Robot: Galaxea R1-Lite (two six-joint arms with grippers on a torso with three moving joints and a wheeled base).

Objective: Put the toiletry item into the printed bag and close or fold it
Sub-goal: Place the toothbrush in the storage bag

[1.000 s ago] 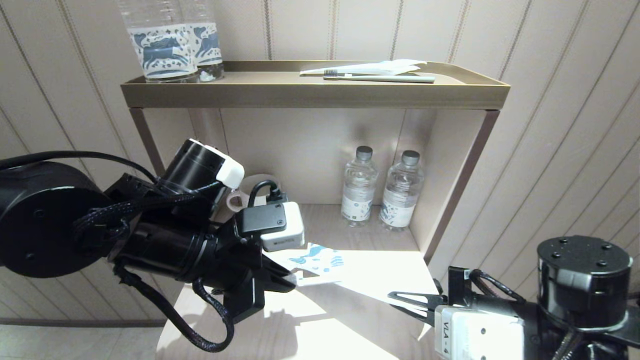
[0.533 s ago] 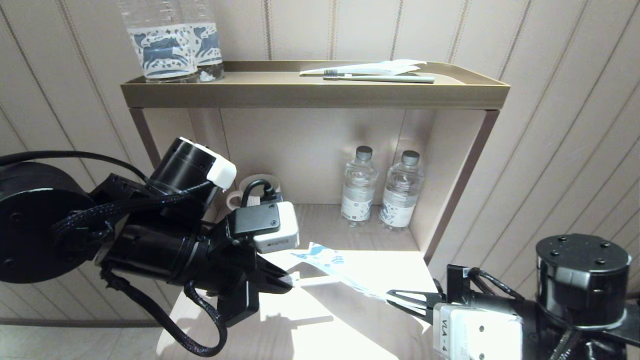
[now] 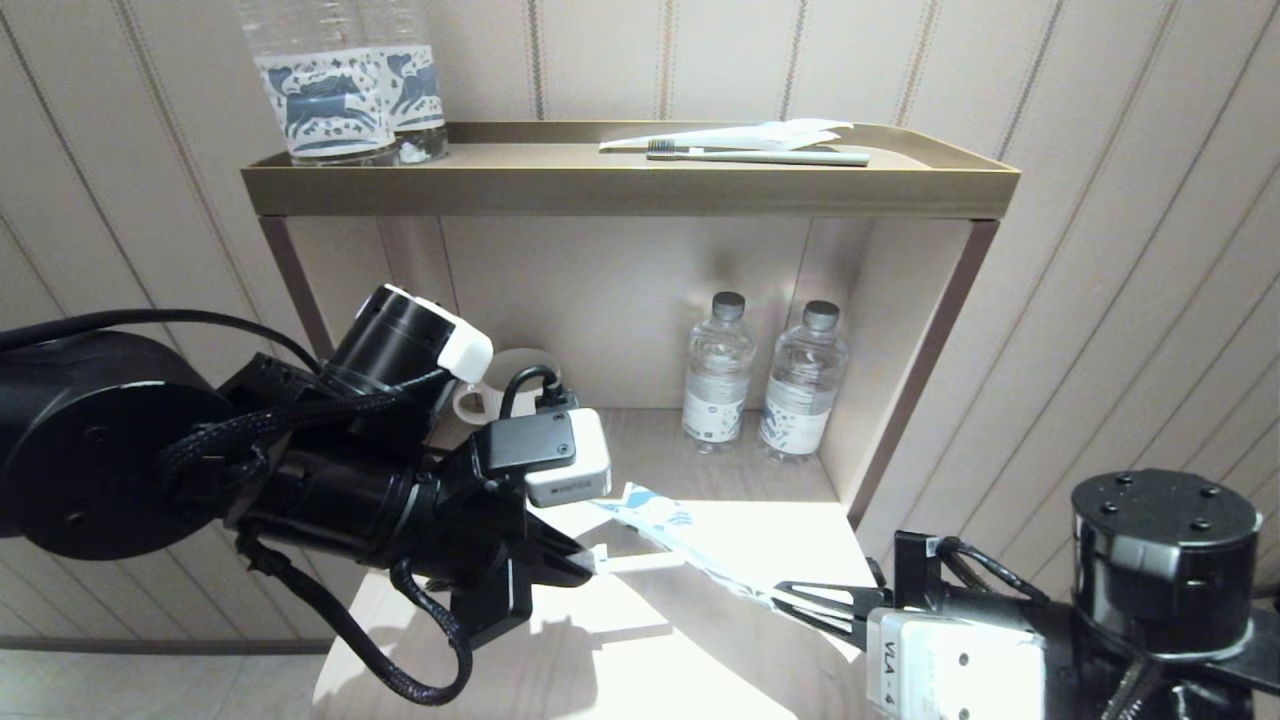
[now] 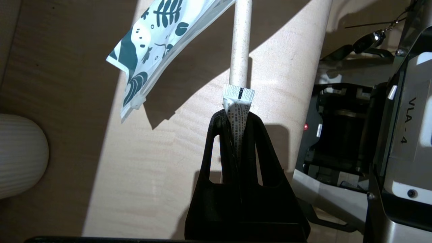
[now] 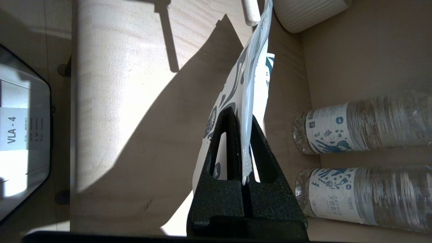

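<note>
My left gripper (image 3: 592, 567) (image 4: 236, 116) is shut on a small white tube (image 4: 238, 101) together with the slim white toothbrush (image 3: 642, 562) (image 4: 240, 44). The toothbrush handle sticks out toward the printed bag (image 3: 662, 522) (image 4: 153, 44). My right gripper (image 3: 792, 596) (image 5: 242, 116) is shut on one end of this white pouch with blue-teal motifs (image 5: 251, 77) and holds it edge-up above the shelf board. The brush's far end (image 5: 250, 12) lies by the middle of the bag's length. I cannot tell whether it is inside, and the bristle head is hidden.
A ribbed white mug (image 3: 512, 372) (image 4: 20, 155) stands at the back left of the lower shelf. Two water bottles (image 3: 717, 375) (image 3: 803, 385) stand at the back right. The top tray (image 3: 620, 190) holds a greyish-green toothbrush (image 3: 770, 157) and horse-label bottles (image 3: 330, 90).
The bag has turned from lying fairly flat to standing on edge, stretched between the two grippers. My left arm shifted slightly left and came back, still holding the tube and toothbrush.
</note>
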